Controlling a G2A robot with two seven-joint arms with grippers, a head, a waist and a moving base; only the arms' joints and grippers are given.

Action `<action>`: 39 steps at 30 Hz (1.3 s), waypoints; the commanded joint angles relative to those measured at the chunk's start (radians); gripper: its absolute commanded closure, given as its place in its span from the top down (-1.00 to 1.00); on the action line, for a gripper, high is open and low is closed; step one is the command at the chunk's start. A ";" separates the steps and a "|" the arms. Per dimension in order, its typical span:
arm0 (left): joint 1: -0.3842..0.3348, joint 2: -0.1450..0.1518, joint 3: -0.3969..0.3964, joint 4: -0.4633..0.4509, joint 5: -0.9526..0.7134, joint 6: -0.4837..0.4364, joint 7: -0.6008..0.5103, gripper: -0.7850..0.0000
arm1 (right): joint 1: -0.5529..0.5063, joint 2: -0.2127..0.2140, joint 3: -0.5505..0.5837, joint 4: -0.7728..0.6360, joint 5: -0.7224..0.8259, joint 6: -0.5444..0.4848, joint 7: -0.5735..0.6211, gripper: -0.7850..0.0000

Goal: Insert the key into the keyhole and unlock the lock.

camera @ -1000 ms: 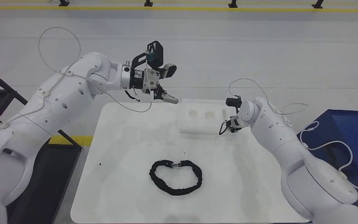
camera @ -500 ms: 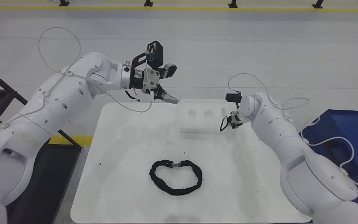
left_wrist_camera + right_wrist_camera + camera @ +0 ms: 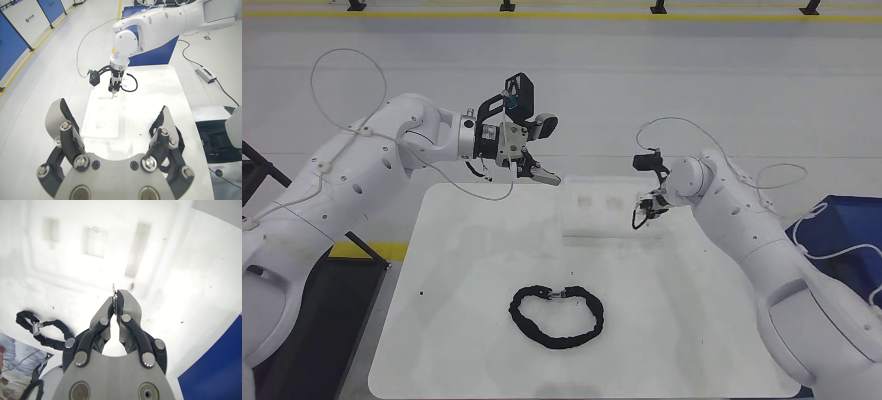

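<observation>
Right gripper (image 3: 115,303): its fingers are closed tight on a small silver key (image 3: 114,291). The key is pinched at the very tips, with a short length of blade poking out past them.
Key's place: in the right gripper, lifted off the surface above the end of a white foam tray (image 3: 75,275) with rectangular recesses.
Left gripper (image 3: 113,106): its fingers are spread wide and hold nothing. It hangs above the far corner of the white counter (image 3: 462,300), just beside the tray's other end.
Lock's place: a black fabric-sleeved chain lock (image 3: 587,300) lies in a loop on the counter, well apart from both grippers. It is nearer the robot than either gripper and sits between them sideways.
Lock body (image 3: 36,328): a small silver barrel joins the chain's two ends. It is closed, with nothing touching it. Which way the keyhole faces is too small to tell.
Done, as it looks: the key is picked up and clear of the tray.
Left to do: the whole insertion. The key is nowhere near the lock body, the chain is not steadied by any gripper, and the lock is not yet turned or opened.
Judged stage: early, at roughly the end of the pick-up. The key still has to be carried over and lined up.
Likely need: the empty left gripper probably has to hold the lock body, since a loose chain would slide under the key's push.
</observation>
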 commanded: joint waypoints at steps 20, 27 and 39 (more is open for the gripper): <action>0.000 0.000 0.000 0.000 0.000 0.000 0.000 1.00 | -0.569 0.290 0.653 -1.027 0.034 0.026 0.122 -1.00; 0.000 0.000 0.000 0.000 0.000 0.000 0.000 1.00 | -0.699 0.313 0.827 -1.068 0.268 -0.075 0.067 -1.00; 0.000 0.000 0.000 0.000 0.000 0.000 0.000 1.00 | -0.741 0.323 0.900 -0.977 0.427 -0.144 0.055 -1.00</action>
